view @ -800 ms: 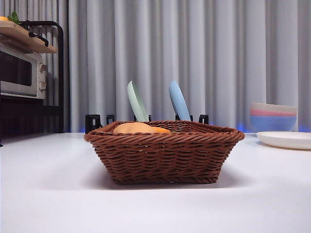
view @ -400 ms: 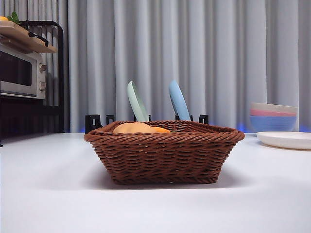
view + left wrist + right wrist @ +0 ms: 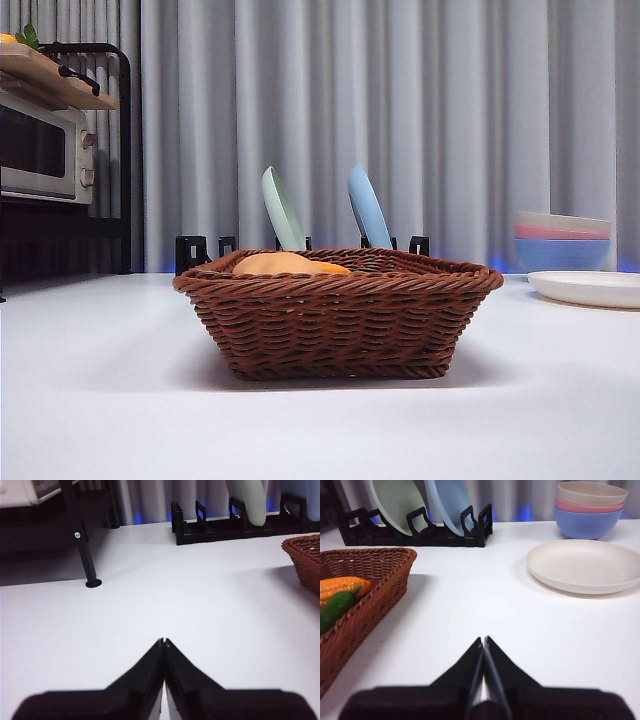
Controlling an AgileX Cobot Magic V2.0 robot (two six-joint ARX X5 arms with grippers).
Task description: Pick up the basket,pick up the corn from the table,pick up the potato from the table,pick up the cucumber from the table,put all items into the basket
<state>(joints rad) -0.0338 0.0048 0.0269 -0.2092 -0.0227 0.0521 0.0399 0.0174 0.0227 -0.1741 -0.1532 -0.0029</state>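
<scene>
**Basket loaded on the table, both grippers clenched and empty**

We saw the basket point(image 3: 338, 312) standing flat on the white table point(image 3: 100, 400), dark-brown wicker with a braided rim. From the front view only a tan-beige rounded top, the potato point(image 3: 278, 264), and a sliver of orange beside it rose above the rim. Our right wrist view showed what the front hid: the corn point(image 3: 342, 587), orange and ridged, lying inside the basket with the glossy green cucumber point(image 3: 336, 608) resting against it. The potato was out of that view.

Our left wrist view caught only one corner of the basket, with bare table between it and the left gripper point(image 3: 163, 642), whose jaws were pressed together on nothing. The right gripper point(image 3: 483, 641) was likewise clenched and empty, beside the basket and apart from it.

Beyond stood a black dish rack point(image 3: 420, 532) holding a green plate point(image 3: 282, 210) and a blue plate point(image 3: 368, 208), a cream plate point(image 3: 585, 566), stacked bowls point(image 3: 590, 507) and a microwave point(image 3: 45, 150).
</scene>
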